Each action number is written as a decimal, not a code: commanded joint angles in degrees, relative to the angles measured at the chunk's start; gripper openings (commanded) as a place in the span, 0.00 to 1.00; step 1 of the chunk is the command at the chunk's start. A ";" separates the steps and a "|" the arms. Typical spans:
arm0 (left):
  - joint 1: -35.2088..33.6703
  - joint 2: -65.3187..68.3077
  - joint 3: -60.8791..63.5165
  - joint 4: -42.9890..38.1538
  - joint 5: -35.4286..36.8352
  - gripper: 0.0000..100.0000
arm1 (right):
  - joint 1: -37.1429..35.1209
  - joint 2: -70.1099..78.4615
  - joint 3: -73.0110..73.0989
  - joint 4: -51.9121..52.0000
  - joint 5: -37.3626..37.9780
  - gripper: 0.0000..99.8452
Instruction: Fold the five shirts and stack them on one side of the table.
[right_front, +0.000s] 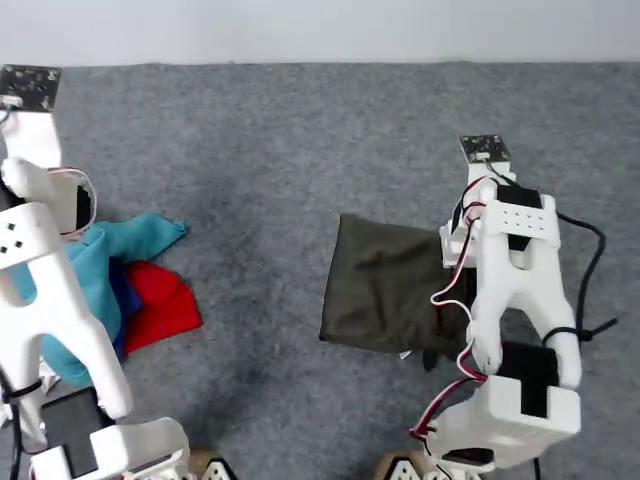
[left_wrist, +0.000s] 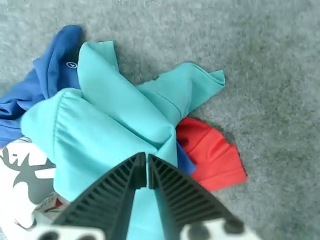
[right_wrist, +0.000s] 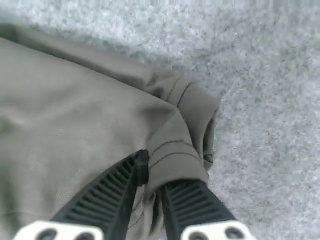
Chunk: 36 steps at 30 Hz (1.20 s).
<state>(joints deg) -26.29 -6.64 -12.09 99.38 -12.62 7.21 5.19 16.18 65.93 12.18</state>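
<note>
An olive shirt (right_front: 385, 285), partly folded, lies on the right half of the table. My right gripper (right_wrist: 156, 175) is shut on a bunched hem fold of the olive shirt (right_wrist: 75, 125) at its edge, under the right arm (right_front: 510, 290). At the left lies a loose pile: a teal shirt (right_front: 100, 265) on top, with a blue shirt (right_front: 128, 295) and a red shirt (right_front: 160, 300) beneath. My left gripper (left_wrist: 147, 162) hangs shut just above the teal shirt (left_wrist: 115, 115), with nothing between its fingers. The blue shirt (left_wrist: 50, 75), the red shirt (left_wrist: 210, 152) and a white printed shirt (left_wrist: 22, 175) stick out around it.
The grey felt table (right_front: 270, 150) stretches between the pile and the olive shirt and back to a pale wall (right_front: 320, 30). Both arm bases stand at the near edge, and the left arm (right_front: 50, 300) covers part of the pile.
</note>
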 joint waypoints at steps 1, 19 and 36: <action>-0.09 -2.55 0.31 0.97 -0.44 0.01 | 0.75 -2.24 -6.86 1.54 1.49 0.01; -0.09 -2.55 0.31 0.97 -0.53 0.01 | 1.19 9.54 -23.47 2.95 14.42 0.04; -0.09 -2.55 0.40 0.97 -0.53 0.01 | -3.82 12.44 -42.90 31.34 14.15 0.03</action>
<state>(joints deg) -26.29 -6.64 -11.47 99.38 -12.62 4.92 17.76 -24.97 94.68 26.15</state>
